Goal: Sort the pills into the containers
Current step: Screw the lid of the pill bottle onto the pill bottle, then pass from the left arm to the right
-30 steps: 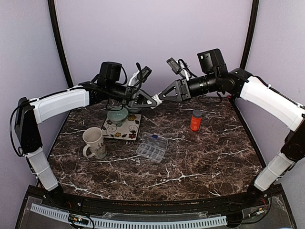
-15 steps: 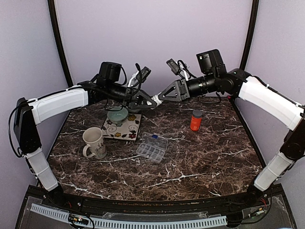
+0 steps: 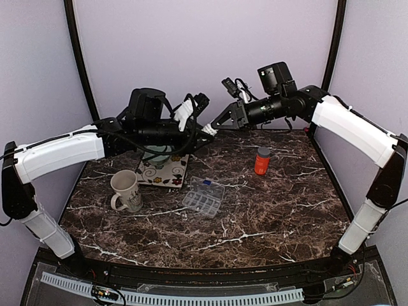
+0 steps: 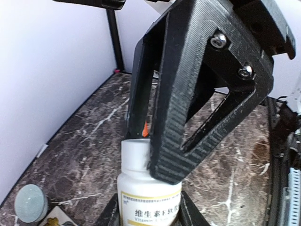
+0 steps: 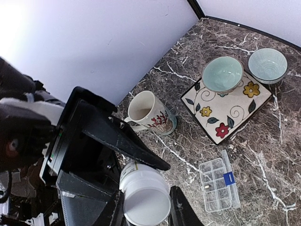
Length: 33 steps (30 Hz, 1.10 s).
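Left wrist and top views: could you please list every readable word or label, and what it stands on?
"维生素" and, below it, "Vitamin", both cut short: on the label of the white bottle.
Orange bottle: label too small to read.
Nothing else is legible.

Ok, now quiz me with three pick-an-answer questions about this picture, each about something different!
1. Where is the white bottle? A in a drawer; B in the air, held by the left gripper and right gripper; C on the floor.
2. How many pale green bowls? A one; B two; C four.
3. How does the mug stand? A upright; B on its side; C upside down.
Answers: B, both grippers clamp it; B, one on the flowery plate, one beside it; A, its mouth faces up.
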Each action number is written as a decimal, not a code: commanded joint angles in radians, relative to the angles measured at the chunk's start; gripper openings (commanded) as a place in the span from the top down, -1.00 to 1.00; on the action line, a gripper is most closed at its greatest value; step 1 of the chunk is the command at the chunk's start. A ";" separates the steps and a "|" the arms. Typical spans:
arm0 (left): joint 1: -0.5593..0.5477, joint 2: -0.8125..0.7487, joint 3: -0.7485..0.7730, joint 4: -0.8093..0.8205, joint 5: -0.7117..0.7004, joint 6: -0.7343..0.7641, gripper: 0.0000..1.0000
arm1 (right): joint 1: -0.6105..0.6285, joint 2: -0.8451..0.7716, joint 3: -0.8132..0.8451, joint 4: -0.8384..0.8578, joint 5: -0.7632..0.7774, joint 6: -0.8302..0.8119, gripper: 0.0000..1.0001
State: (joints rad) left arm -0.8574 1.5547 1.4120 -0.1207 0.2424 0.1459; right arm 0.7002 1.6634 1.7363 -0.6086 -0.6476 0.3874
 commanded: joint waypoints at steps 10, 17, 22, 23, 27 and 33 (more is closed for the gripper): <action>-0.205 0.072 -0.063 0.505 -0.701 0.381 1.00 | 0.041 0.074 0.053 -0.026 0.071 0.111 1.00; -0.213 0.083 -0.065 0.526 -0.728 0.380 0.89 | 0.033 0.083 0.073 -0.035 0.086 0.108 1.00; -0.212 0.062 -0.067 0.465 -0.661 0.355 0.43 | 0.025 0.081 0.087 -0.041 0.103 0.100 1.00; -0.212 0.057 -0.068 0.448 -0.646 0.350 0.32 | 0.023 0.080 0.089 -0.041 0.108 0.100 1.00; -0.212 0.023 -0.097 0.386 -0.583 0.328 0.02 | 0.013 0.078 0.099 -0.043 0.123 0.095 1.00; -0.212 -0.049 -0.172 0.340 -0.516 0.292 -0.21 | 0.002 0.076 0.107 -0.036 0.139 0.094 1.00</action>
State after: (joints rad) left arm -1.0489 1.5890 1.2747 0.2295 -0.3744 0.4622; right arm 0.7025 1.7283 1.8153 -0.6746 -0.5259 0.4709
